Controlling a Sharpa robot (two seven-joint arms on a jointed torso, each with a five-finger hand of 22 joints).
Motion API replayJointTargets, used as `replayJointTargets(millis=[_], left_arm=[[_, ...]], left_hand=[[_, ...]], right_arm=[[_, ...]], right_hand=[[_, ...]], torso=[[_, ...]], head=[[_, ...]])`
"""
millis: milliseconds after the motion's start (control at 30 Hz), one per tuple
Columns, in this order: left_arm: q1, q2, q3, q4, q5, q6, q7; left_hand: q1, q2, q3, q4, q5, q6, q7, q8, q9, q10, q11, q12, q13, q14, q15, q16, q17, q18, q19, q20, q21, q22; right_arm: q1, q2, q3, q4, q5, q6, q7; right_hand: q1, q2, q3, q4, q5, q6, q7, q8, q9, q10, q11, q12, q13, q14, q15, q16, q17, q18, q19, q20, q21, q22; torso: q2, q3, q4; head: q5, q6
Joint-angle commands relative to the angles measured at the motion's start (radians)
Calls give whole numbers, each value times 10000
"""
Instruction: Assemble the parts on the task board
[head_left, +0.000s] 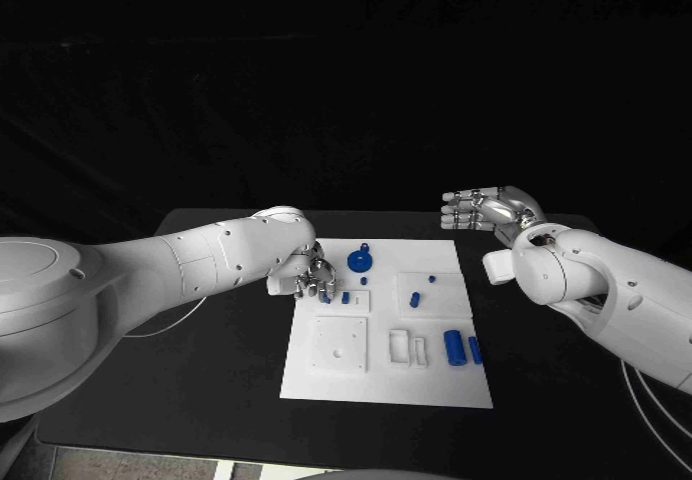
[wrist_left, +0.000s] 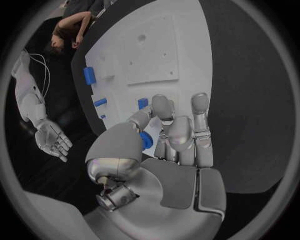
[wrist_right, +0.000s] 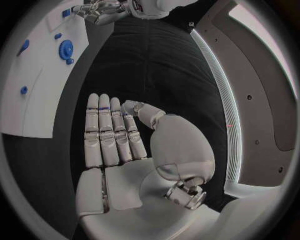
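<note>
The left hand (wrist_left: 164, 131) pinches a small blue part (wrist_left: 146, 139) over the white board's (head_left: 433, 385) left edge — a thin grip that could slip. The right hand (head_left: 488, 209) hangs flat, fingers straight, holding nothing — well off the board.

I am looking down at the black table (head_left: 173, 380), which is carrying the white task board (head_left: 378, 385) near its middle. The board is lying flat with its long sides running away from me. Thin pale cables are trailing across the table: one (head_left: 170, 322) beside the board's left side, another (head_left: 635, 385) at the right edge.
</note>
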Motion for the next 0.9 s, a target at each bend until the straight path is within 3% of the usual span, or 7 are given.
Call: replayJointTargets(millis=[33,467,633,733,767,800,900], left_arm=[[-41,41,5,51,-372,132,168],[-99,52,4,91,-1013,83,180],[-108,48,4,95,-1162,51,183],[-110,43,4,98,-1173,58,180],[-111,40,4,99,-1172,62,181],[-111,38,4,100,-1169,65,183],[-112,30,4,104,-1156,61,193]], left_hand=[[159,78,-9,-12,45,2600,-1437,68,2375,410,-116,35,14,84,-13,53,7,96,-7,52,-58,176],[203,71,51,-24,190,2619,-1437,71,2357,410,-118,35,44,92,-15,61,33,125,-5,75,-43,179],[192,70,29,11,76,2620,-1439,73,2362,410,-118,34,56,91,-14,50,18,145,-2,91,-35,177],[173,10,-120,87,-193,2625,-1444,74,2375,411,-110,39,63,89,-7,33,-2,154,-9,112,-48,169],[139,-28,-368,200,31,2637,-1450,77,2383,413,-109,37,63,83,-7,22,-16,156,-9,113,-58,165],[376,66,-1211,344,548,2621,-1481,58,2391,408,-108,35,60,83,-4,16,-19,144,-5,113,-79,161],[569,88,-1811,472,449,2594,-1456,61,2338,413,-107,18,55,75,-3,-8,-47,147,4,117,-112,163]], right_arm=[[-1,2,5,14,-48,164,62],[-1,1,5,12,-48,179,59],[-1,3,5,10,-48,183,60],[-1,3,5,8,-48,182,59],[-1,2,5,8,-48,182,58],[-1,2,5,8,-48,182,58],[-1,-1,5,8,-48,181,53]], right_hand=[[5,-13,28,-18,66,-53,2,6,-15,-80,-1,-53,-15,-10,34,-21,-17,99,-69,-8,25,9],[-4,-16,40,-29,84,-53,2,6,-15,-85,1,-54,-15,-13,34,-21,-17,99,-95,-6,56,14],[-4,-16,40,-29,84,-53,2,6,-15,-85,1,-54,-15,-13,34,-21,-17,99,-95,-6,56,14],[-4,-16,40,-29,84,-53,2,6,-15,-85,1,-54,-15,-13,34,-21,-17,99,-95,-6,56,14],[-4,-16,40,-29,84,-53,2,6,-15,-85,1,-54,-15,-13,34,-21,-17,99,-95,-6,56,14],[-4,-16,40,-29,84,-53,2,6,-15,-85,1,-54,-15,-13,34,-21,-17,99,-95,-6,56,14],[-19,-22,40,-30,91,-61,6,4,-16,-84,6,-54,-15,-14,36,-22,-16,100,-111,-4,88,15]], torso=[[4,4,-1],[3,2,6],[1,0,4],[0,0,3],[-2,0,2],[-2,-1,1],[1,-1,9]], head=[[-13,-20],[-36,-30],[-39,-33],[-49,-41],[-49,-38],[-52,-37],[-58,-36]])
